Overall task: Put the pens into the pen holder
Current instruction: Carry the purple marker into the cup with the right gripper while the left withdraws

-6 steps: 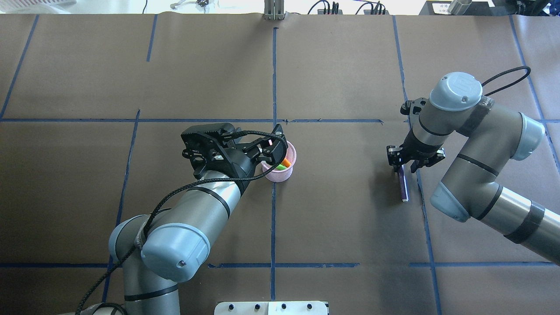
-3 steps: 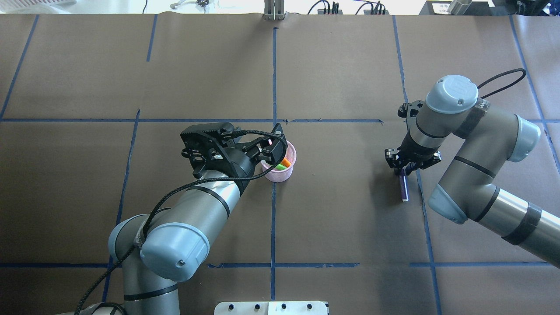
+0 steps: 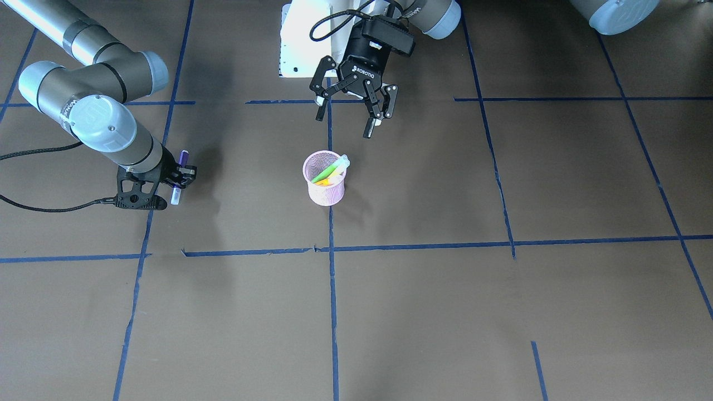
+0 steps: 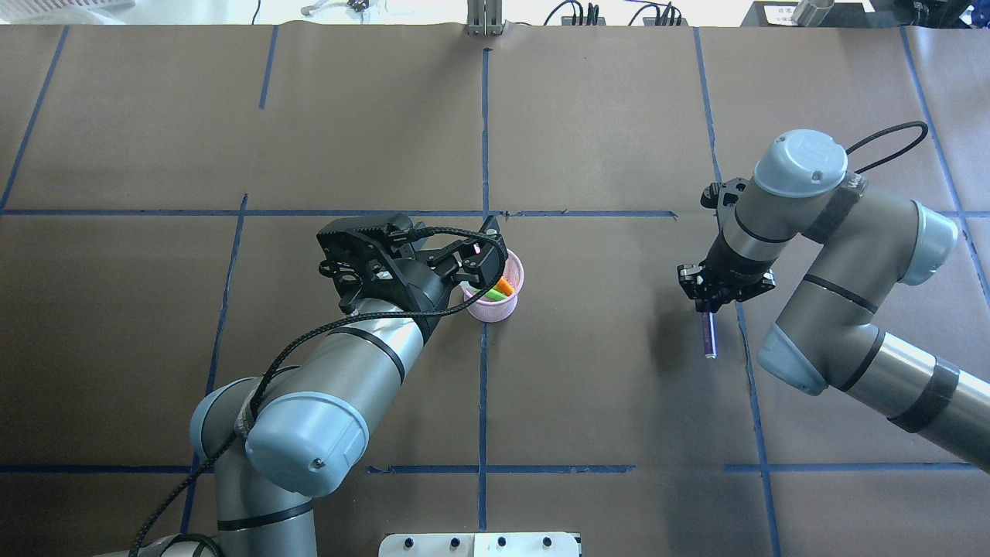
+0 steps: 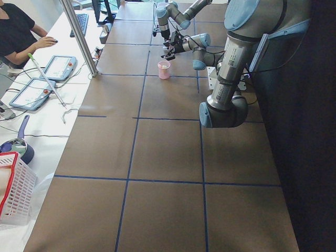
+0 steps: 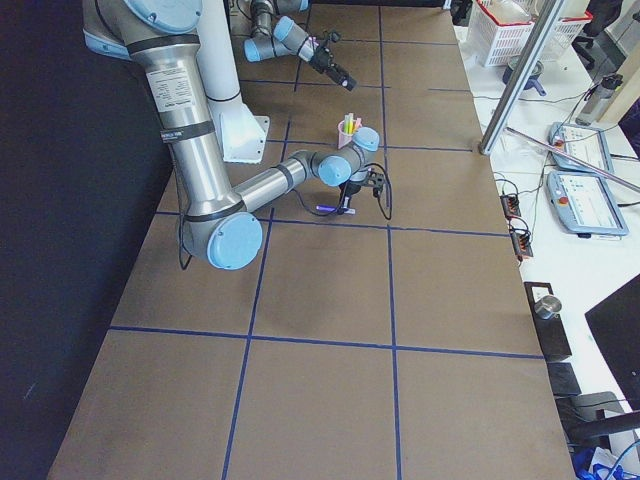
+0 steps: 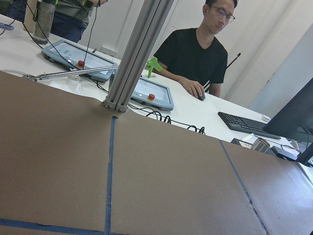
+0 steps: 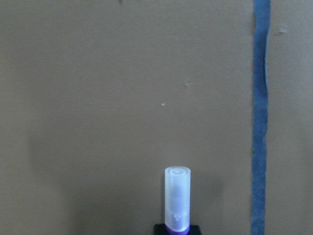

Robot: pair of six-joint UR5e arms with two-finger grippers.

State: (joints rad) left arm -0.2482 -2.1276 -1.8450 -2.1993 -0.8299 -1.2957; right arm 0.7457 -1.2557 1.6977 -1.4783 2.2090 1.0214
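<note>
The pink mesh pen holder (image 3: 325, 186) stands near the table's middle and holds green, orange and yellow-green pens (image 3: 330, 169). It also shows in the overhead view (image 4: 495, 310). My left gripper (image 3: 345, 125) is open and empty, hovering above the holder on the robot's side; in the overhead view (image 4: 489, 255) it overlaps the holder's rim. My right gripper (image 4: 705, 303) is shut on the purple pen (image 4: 707, 337), low over the table well to the holder's right. The pen's pale cap (image 8: 177, 198) sticks out past the fingers.
The brown paper table cover carries blue tape lines (image 4: 483, 139). A metal post (image 4: 483, 19) stands at the far edge. Operators' desks with control tablets (image 6: 580, 200) lie beyond the table.
My right gripper has shifted slightly left with the purple pen, which now looks shorter from above. My left arm has barely moved.
</note>
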